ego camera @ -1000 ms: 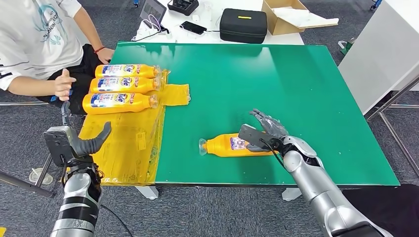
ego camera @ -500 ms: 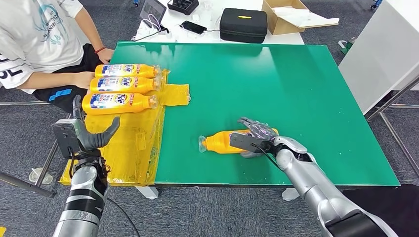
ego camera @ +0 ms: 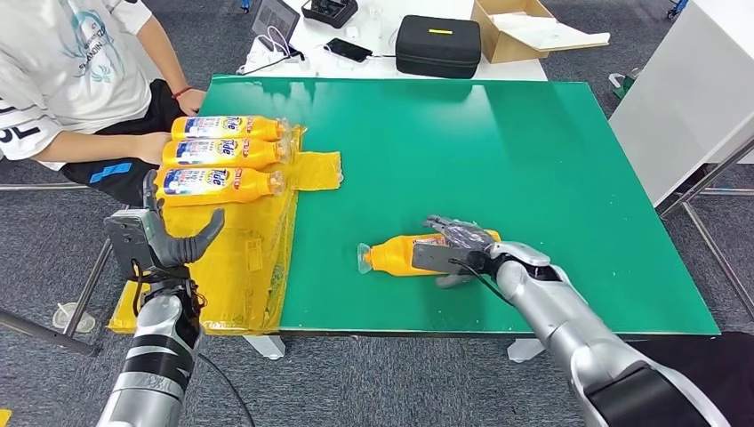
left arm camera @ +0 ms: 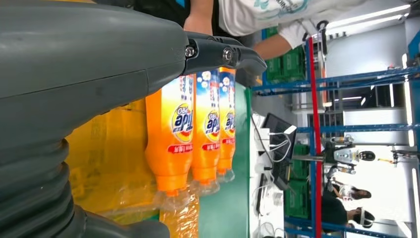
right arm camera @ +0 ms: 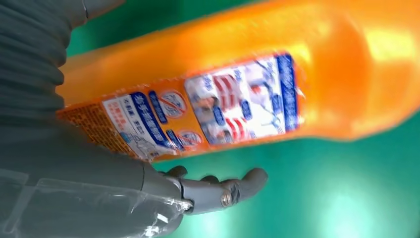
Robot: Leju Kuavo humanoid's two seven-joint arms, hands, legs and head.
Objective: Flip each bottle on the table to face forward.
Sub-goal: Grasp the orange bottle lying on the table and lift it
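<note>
**Op:** One bottle left to flip. My right hand [ego camera: 461, 249] is over the lone orange detergent bottle [ego camera: 405, 259] lying on its side near the front edge of the green table [ego camera: 498, 142], neck pointing toward the robot's left. Fingers draped over the body, thumb on the near side, but the hand is still open, not clamped around it. The right wrist view has the back label [right arm camera: 218, 111] turned toward the camera, small print and pictograms, so I judge it's lying wrong side up, which is why the hand is there.

**Sup:** Left arm?

**Op:** Left hand [ego camera: 164, 240] is raised off the front-left corner, above the yellow plastic sheet [ego camera: 236, 258]. Fingers apart, thumb out, holding nothing. I read it as parked, out of the way.

**Sup:** And the others?

**Op:** Three Tide bottles [ego camera: 213, 153] side by side on the sheet at the far-left edge, touching, brand labels up, necks pointing to the robot's right. Those look done. A seated person's hand [ego camera: 156, 145] rests just beside them, probably staging them.

**Sup:** Risk?

**Op:** Round, slick body; it could roll out of the hand mid-turn. Beyond the table are a black case [ego camera: 437, 44] and a cardboard box [ego camera: 525, 27], not in play.
</note>
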